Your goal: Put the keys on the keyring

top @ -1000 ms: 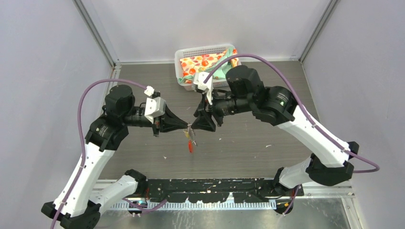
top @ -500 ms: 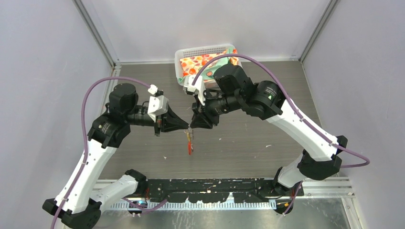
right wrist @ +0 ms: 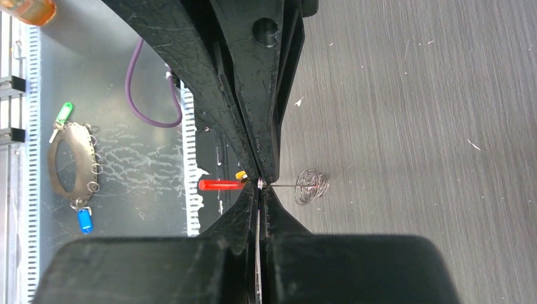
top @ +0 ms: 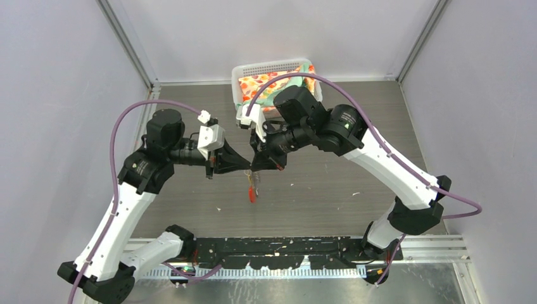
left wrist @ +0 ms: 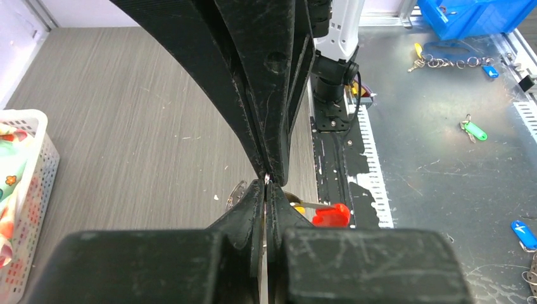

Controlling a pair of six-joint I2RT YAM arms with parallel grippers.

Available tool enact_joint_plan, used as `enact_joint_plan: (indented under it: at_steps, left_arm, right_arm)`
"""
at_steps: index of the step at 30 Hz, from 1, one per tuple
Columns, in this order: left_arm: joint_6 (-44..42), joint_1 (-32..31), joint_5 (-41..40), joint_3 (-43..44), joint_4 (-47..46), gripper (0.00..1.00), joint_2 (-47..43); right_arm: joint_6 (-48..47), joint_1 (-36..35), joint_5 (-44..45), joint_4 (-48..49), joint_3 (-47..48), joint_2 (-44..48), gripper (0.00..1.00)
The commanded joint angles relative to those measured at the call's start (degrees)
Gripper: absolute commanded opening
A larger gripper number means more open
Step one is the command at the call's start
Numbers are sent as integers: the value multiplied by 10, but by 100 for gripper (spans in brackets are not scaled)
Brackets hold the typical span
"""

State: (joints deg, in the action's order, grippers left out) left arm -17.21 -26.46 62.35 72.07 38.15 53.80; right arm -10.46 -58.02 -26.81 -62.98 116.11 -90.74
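My left gripper and right gripper meet tip to tip above the middle of the table. Both are shut on thin silver metal of the keyring, whose red tag hangs below them. In the left wrist view my gripper is shut, with the red tag, a brass-yellow piece and silver loops just behind it. In the right wrist view my gripper is shut, with the red tag and a yellow piece to its left, silver loops to its right. The black-headed key is hidden.
A white basket with patterned cloth stands at the back, just behind the right arm. Off the table's near edge a metal surface holds other keyrings, with a green tag, a blue tag and a ring strip.
The right arm has swung left and further over the meeting point. The left gripper has barely moved. It stays shut and the right gripper has closed at the same spot, and the red tag still hangs below.
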Motion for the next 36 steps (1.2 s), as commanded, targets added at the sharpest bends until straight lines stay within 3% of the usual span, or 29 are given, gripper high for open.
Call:
enact_joint_plan:
  at_steps: [1,3,5,8,16,25,31,36]
  left_arm:
    - [-9,-2,20,27,-13,1,-1]
    - [-6,-2,19,26,-18,2,0]
    - [16,-2,5,23,-37,24,-4]
    - [28,-2,-13,21,-54,32,-17]
    - [37,-2,-37,41,-67,33,-34]
    - [126,-1,-39,60,-139,35,-18]
    - [128,-1,-11,71,-125,32,-10]
    - [71,-1,-1,72,-61,28,-10]
  right_arm:
    - [2,1,7,28,13,0,1]
    - [5,1,12,65,-13,14,1]
    - [7,1,20,119,-58,50,1]
    - [17,6,28,209,-137,110,1]
    - [59,14,21,507,-359,251,1]
    - [104,14,26,755,-498,308,1]
    - [117,14,16,791,-510,303,1]
    - [111,14,12,781,-504,306,1]
